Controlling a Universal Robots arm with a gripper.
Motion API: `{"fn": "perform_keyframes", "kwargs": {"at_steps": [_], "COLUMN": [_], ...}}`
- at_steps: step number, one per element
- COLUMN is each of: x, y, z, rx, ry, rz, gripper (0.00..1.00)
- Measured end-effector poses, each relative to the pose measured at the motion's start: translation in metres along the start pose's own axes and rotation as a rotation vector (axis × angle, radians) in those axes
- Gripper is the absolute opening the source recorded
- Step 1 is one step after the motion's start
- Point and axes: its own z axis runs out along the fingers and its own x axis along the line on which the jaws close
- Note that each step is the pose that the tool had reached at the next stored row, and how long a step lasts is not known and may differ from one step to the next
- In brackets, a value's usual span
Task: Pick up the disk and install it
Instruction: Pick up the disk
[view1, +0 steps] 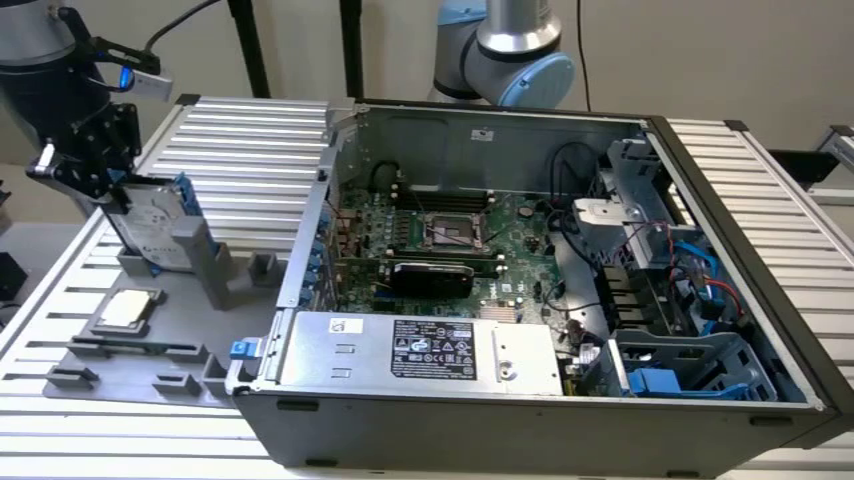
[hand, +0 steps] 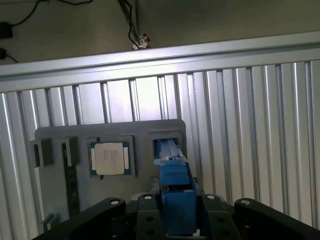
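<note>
Clamping the disk (view1: 151, 228), fingers (hand: 211, 222) hide its top.

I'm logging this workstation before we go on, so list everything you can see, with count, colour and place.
disk: one, silver-grey with blue frame, upright in a stand on the fixture plate
fixture plate: one, grey, on the table at the exterior view's left
square chip: one, silver, in a pocket of the fixture plate
computer case: one, grey, open, centre of the table
motherboard: one, green, inside the case
power supply: one, silver with black label, inside the case along its near wall
drive carrier: one, blue, in the case's corner bay
table: one, silver, slatted, under everything
arm: one, silver and blue, behind the case
tool: one, black, at the disk's top edge
</note>
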Motion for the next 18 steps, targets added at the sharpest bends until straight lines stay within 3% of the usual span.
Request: {"fn": "perform_keyframes", "kwargs": {"at_steps": [7, 15, 18], "x": [0.0038, 0.0068, 0.0067], "y": [-0.0002, -0.0003, -0.0003], "z": [0.0001, 0.0000, 0.0001], "rx": [-0.0002, -0.0007, 0.0008], "ry": [-0.0031, -0.0154, -0.0188], "rz": [0.000, -0.004, -0.040], "gripper": [0.00, 0.00, 0.00]}}
